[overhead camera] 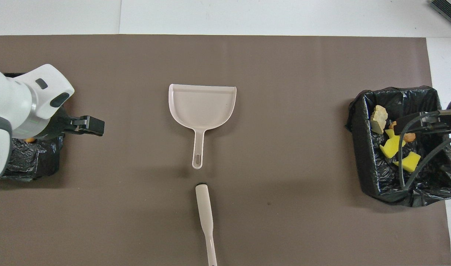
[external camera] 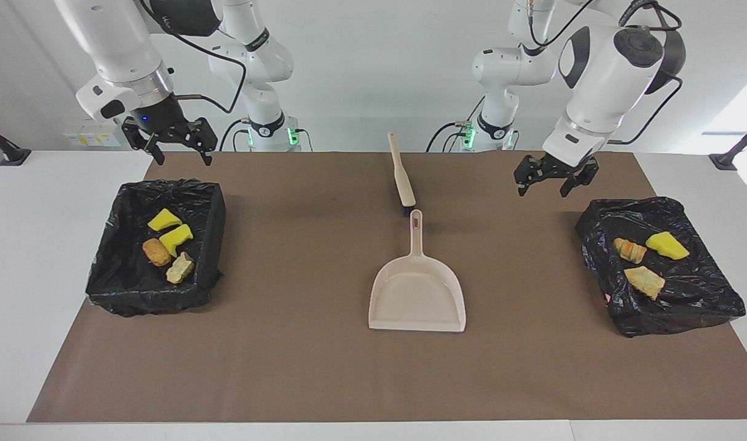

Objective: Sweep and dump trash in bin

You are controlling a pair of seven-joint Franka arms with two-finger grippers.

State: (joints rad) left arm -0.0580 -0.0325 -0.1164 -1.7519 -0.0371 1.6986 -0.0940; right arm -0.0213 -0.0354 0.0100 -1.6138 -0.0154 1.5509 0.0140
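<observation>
Robotics lab bench, staged test setup. Evidence: two white multi-joint arms w/ exposed cabling, bases bolted at one table edge (external camera: 43, 257), lit green status rings at bases; bare white wall (external camera: 373, 73), no furniture or household fittings. White table covered by one plain brown mat (external camera: 300, 367) marking the work area. Props laid out symmetrically: dustpan (external camera: 417, 299) and hand brush (external camera: 401, 174) at centre, one black-bag-lined bin (external camera: 122, 288) toward each end, each w/ foam and crumb scraps as mock trash (external camera: 168, 240). Black camera/stand struts (external camera: 735, 150) clamped at table corners; wall socket strip (external camera: 92, 139) near right arm's base.
</observation>
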